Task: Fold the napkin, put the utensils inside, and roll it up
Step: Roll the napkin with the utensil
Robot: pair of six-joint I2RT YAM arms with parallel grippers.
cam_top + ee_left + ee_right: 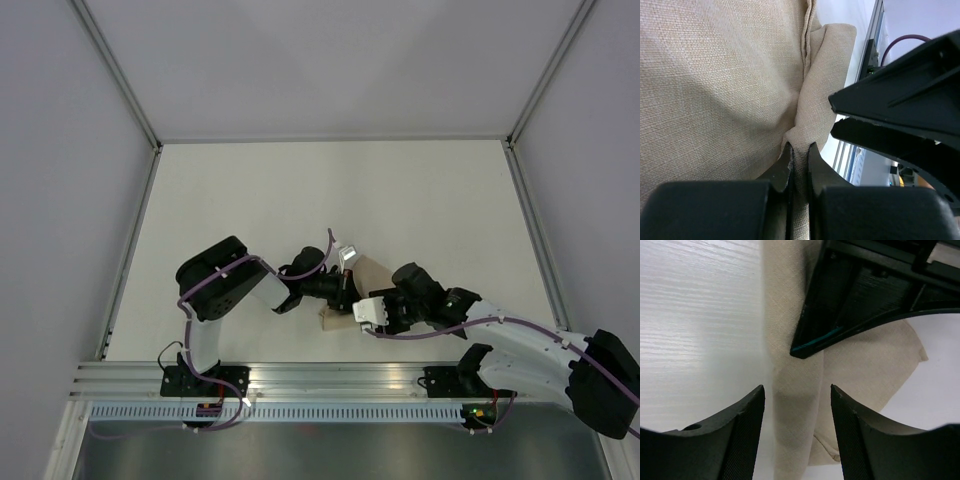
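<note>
Both arms bend inward and meet low over the near middle of the bench (300,190), where the napkin (370,270) lies bunched beneath them. Only the left wrist view shows the left gripper (800,150) clamped on a thin fold of the cloth. The right wrist view shows the right gripper (797,390) with its fingers apart, standing either side of a rolled strip of the napkin.

- The napkin (368,272) lies on the table (300,190) near its front edge.
- My left gripper (800,150) grips its fold.
- My right gripper (797,392) straddles it, jaws apart.
</note>
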